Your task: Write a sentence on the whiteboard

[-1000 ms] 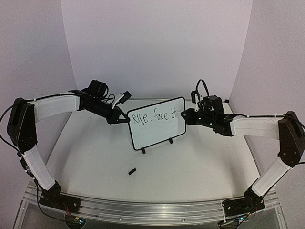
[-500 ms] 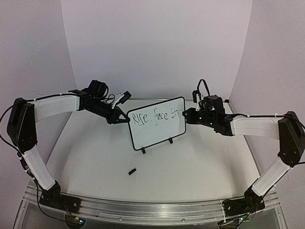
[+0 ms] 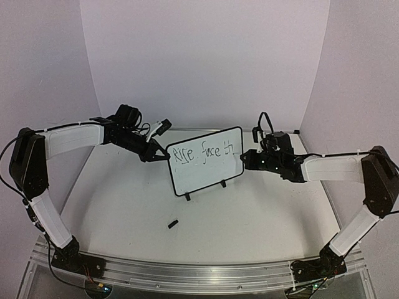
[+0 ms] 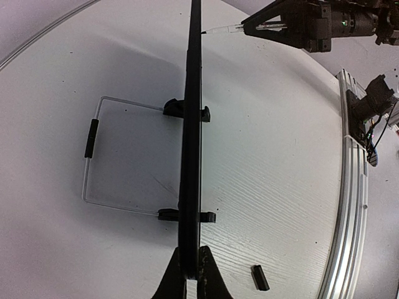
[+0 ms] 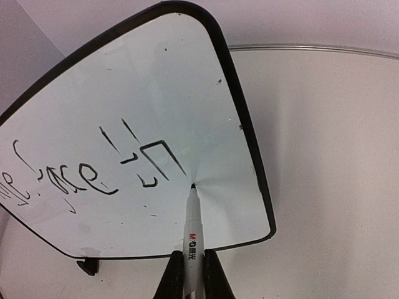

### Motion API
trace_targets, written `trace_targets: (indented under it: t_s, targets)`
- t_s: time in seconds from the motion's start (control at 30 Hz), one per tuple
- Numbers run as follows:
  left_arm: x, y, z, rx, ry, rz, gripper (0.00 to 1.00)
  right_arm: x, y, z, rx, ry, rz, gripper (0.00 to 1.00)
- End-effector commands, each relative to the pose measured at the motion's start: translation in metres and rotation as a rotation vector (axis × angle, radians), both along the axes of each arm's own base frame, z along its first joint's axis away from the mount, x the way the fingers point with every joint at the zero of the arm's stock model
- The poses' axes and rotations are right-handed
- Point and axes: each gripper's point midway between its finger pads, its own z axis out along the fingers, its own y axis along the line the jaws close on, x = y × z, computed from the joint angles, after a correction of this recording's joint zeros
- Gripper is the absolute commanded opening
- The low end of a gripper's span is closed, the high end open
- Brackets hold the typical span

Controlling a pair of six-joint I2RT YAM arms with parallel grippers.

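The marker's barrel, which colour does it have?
White, with a small red logo; the marker shows best in the right wrist view.

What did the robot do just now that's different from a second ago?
The right end effector, shut on the marker, slid down a little in the top view, adding another stroke to the sentence. The left end effector kept pinching the whiteboard by its edge; the board and the small black cap stayed put.

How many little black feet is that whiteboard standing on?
2. In the top view, one foot sits under the whiteboard near its lower left corner, and the other foot near its lower right corner. None appears hidden.
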Motion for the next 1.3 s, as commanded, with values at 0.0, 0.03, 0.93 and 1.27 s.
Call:
trace_targets:
  t_s: [0.0,0.03,0.93,1.27]
  targets:
    - [-0.016,0.011,-0.050,0.151,0.107,-0.005,0.00,0.001,-0.004,0.007,0.020,-0.014,-0.017,0.00]
    - [-0.016,0.011,-0.050,0.150,0.106,-0.006,0.00,0.000,-0.005,0.011,0.025,-0.022,-0.021,0.00]
    - [-0.016,0.010,-0.049,0.148,0.103,-0.007,0.00,0.019,-0.002,0.034,0.003,-0.093,-0.040,0.00]
    - [-0.016,0.010,-0.050,0.150,0.107,-0.007,0.00,0.023,-0.016,0.037,-0.016,-0.110,-0.113,0.00]
